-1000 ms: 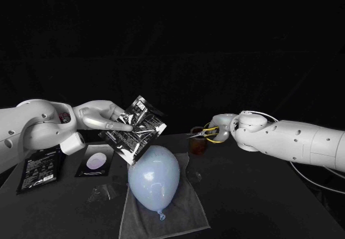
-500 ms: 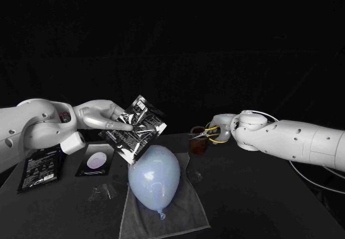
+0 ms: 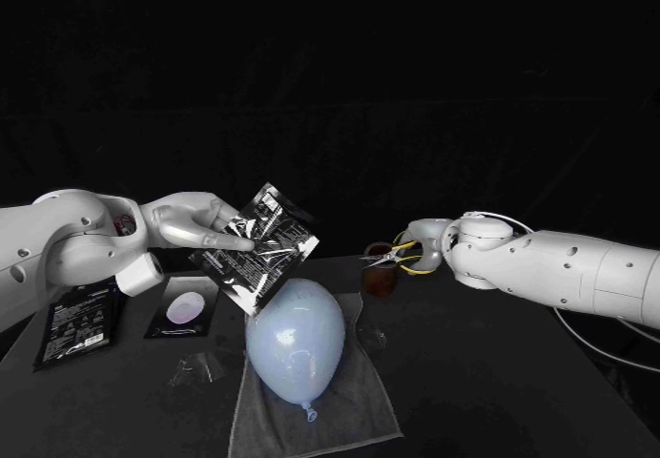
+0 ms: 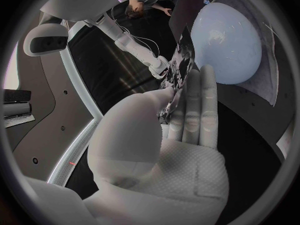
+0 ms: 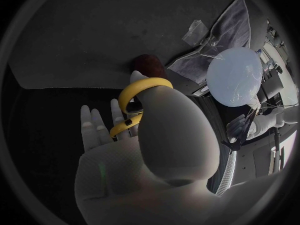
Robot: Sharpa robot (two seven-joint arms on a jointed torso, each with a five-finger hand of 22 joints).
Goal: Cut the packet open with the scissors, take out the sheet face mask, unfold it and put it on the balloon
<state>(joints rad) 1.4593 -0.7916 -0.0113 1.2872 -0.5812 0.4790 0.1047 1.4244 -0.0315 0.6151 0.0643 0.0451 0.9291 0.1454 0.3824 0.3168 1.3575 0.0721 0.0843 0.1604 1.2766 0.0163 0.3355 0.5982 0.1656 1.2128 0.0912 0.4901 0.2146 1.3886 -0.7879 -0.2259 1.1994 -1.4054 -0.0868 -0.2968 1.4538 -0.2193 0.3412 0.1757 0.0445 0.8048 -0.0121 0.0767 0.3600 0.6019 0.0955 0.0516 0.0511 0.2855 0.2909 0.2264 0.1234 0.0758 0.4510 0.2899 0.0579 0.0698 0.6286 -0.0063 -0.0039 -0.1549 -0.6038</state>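
Holding the packet over the balloon, your left hand pinches it; your right hand grips the scissors

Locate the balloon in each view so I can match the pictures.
Head view: balloon lower centre, lying on the grey cloth.
Left wrist view: balloon beyond the fingertips of the left hand.
Right wrist view: balloon past the yellow handles of the scissors.
Shared landmark: the grey cloth beneath it.

A black table stands before a dark, faintly creased backdrop, all under dim light.
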